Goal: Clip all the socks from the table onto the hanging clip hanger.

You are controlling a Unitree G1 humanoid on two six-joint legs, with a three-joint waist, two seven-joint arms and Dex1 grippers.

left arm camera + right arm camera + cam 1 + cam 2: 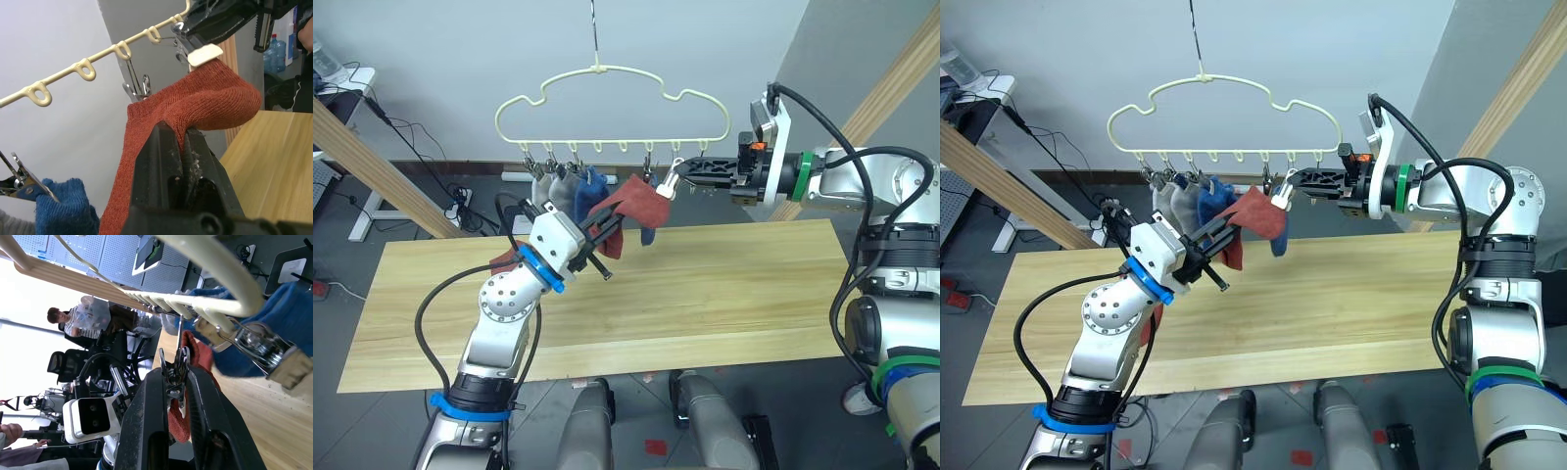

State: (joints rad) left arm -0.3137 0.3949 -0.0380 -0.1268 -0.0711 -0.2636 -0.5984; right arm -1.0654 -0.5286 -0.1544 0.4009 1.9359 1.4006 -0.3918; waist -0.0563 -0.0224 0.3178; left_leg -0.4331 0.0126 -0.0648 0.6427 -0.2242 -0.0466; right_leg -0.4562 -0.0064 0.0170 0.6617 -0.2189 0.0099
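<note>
The pale yellow-green clip hanger (607, 70) hangs by its hook above the far edge of the table (724, 284). Two grey socks (553, 191) and blue socks (591, 184) hang from its clips. My left gripper (612, 223) is shut on a rust-red sock (205, 98), held up folded just below the clip row. My right gripper (683, 174) reaches in from the right and is shut on a metal clip (176, 372), whose pale pads touch the red sock's top. A scrap of rust-red (502, 261) shows behind my left forearm.
Slanted pale wooden poles stand at the left (372, 157) and at the right (891, 78) of the table. Cables and a power strip (460, 191) lie on the floor behind. People (88, 316) sit far off.
</note>
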